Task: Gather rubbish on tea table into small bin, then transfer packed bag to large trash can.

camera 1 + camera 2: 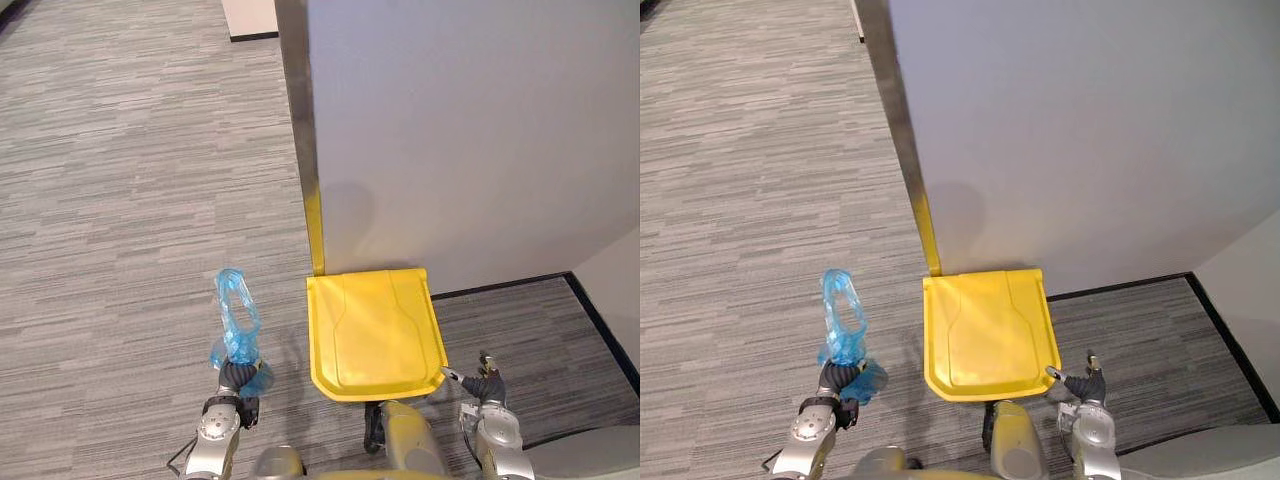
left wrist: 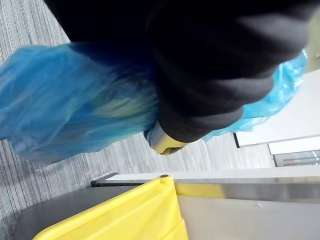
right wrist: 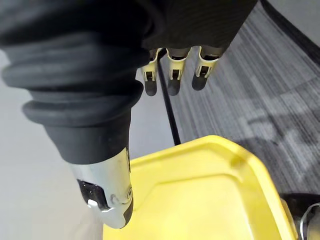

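Against the foot of the grey wall [image 1: 460, 130] stands the large trash can [image 1: 375, 388], its yellow lid [image 1: 985, 335] lying flat and closed. The blue bag [image 1: 237, 320] is not in it yet: the left hand [image 1: 238, 378] has its fingers curled round the bag's gathered neck and holds it over the carpeted floor [image 1: 120, 200], off the can's left side, with the handle loops standing up above the fist and the bulk bunched round it. The right hand [image 1: 483, 385] holds nothing. Its fingers are loose and fairly straight, and its thumb points at the lid's front right corner from just beside it; whether it touches I cannot tell.

The step in hand looks to be opening the can. To do it well, the right hand should get its fingertips under the front lip near that corner rather than press on top, then lift in an arc about the hinge at the wall side. The lid should go far enough back that it won't drop shut. Because the grip sits at one corner, the lid may twist or slip off the fingers, so a slow lift is safer.

Keep the left hand clamped on the neck and the bag clear of the lid's swing. Only when the mouth is fully open should the bag come across, over the middle of the opening and low before release.
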Robot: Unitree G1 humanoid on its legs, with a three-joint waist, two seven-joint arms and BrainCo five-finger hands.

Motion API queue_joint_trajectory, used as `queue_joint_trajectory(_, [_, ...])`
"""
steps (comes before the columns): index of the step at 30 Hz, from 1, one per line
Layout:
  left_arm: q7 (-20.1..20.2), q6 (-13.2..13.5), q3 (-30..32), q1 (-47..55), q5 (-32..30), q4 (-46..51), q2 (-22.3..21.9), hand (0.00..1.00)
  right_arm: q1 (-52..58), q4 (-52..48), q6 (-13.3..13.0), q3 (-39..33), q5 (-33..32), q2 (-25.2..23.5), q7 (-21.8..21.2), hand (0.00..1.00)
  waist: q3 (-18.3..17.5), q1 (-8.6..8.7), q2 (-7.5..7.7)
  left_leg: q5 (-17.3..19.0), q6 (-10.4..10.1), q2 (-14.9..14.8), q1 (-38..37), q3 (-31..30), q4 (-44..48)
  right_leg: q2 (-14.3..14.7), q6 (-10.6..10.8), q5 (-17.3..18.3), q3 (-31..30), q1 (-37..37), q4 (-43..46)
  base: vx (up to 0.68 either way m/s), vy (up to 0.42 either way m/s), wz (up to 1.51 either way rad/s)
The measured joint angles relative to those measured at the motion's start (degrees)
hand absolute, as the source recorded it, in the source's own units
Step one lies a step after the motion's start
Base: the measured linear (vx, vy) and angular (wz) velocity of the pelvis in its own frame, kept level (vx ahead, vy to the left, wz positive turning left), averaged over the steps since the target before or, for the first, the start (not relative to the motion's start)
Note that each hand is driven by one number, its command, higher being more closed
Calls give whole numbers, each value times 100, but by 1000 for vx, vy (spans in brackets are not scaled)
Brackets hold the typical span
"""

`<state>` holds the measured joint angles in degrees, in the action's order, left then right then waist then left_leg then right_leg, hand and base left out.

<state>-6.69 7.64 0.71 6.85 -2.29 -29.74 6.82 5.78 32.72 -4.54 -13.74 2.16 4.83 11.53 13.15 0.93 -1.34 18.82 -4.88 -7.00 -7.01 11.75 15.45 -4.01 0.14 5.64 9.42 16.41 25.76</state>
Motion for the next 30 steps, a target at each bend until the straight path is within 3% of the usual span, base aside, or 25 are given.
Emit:
queue_joint_trajectory(6, [3,0,2,8,0,-19,-90,100,-12,22,-8,0,-165,-14,1,0,-212,-14,-4,-178,-30,44,-298,198,-399,35,-63,-108,-80,-119,-172,83,50,-9])
queue_joint_trajectory(12, [2,0,-9,131,3,-10,-182,100,78,20,-8,7,-158,-221,0,0,-278,-47,116,-307,-11,172,-337,267,-392,-65,23,-314,-159,-245,-352,-44,48,1])
queue_joint_trajectory(14, [0,-1,-2,156,9,5,-205,100,101,18,-6,44,-154,-266,-8,0,-320,-73,198,-360,65,277,-115,295,-126,-161,22,-506,-228,-66,-247,-160,23,-8])
queue_joint_trajectory(15, [-2,-8,1,187,11,23,-249,100,71,6,-4,63,-154,-271,-10,0,-347,-144,202,-556,253,241,9,377,-146,-158,122,-697,-324,-14,-383,-191,6,4])
queue_joint_trajectory(17, [-27,-15,-14,210,27,154,-321,100,165,-21,1,78,-150,-273,0,0,-336,-131,238,-634,314,242,121,449,-141,-337,69,-79,-320,141,818,-96,-28,46])
queue_joint_trajectory(19, [-102,-30,33,316,63,250,-298,100,242,-2,3,210,-113,-318,-6,0,-432,-178,466,-633,316,331,331,331,24,-679,180,441,-430,169,2054,-44,-121,59])
queue_joint_trajectory(21, [-106,-58,193,393,66,245,-292,100,190,31,-5,298,-97,-311,-17,0,-433,-173,567,-633,311,352,432,298,173,-654,248,464,-470,171,1972,-114,-164,14])
queue_joint_trajectory(22, [-125,-87,351,591,84,240,-478,100,34,67,-10,330,-95,-230,-5,0,-549,-309,284,-815,206,45,639,274,34,-200,404,710,-653,-369,896,-186,-241,13])
queue_joint_trajectory(24, [-122,-66,328,579,193,283,-468,100,-9,74,-59,354,-101,-206,11,0,-585,-336,417,-861,135,80,893,230,98,-209,356,1073,-762,-465,482,-170,-247,19])
queue_joint_trajectory(25, [-162,-104,334,465,227,198,-477,100,-273,270,-77,348,-104,-78,16,0,-421,-320,209,-940,0,-95,1145,94,140,15,169,834,-626,-563,-21,-155,-168,18])
queue_joint_trajectory(27, [-175,-98,218,487,230,199,-491,100,-341,308,-73,350,-109,-2,87,0,-355,-328,45,-1090,-144,-239,1180,28,-41,201,58,583,-563,-628,-374,-242,-152,8])
queue_joint_trajectory(29, [-212,-92,167,500,244,196,-492,100,-327,307,-74,327,-122,29,105,0,-352,-256,35,-1511,-246,-239,1217,-70,-342,192,-63,348,-424,-606,-600,-251,-151,20])
queue_joint_trajectory(30, [-211,-87,162,500,248,196,-493,100,-327,307,-74,320,-126,38,105,0,-347,-236,27,-1509,-243,-254,1259,-77,-308,188,-89,286,-396,-597,-670,-207,-104,23])
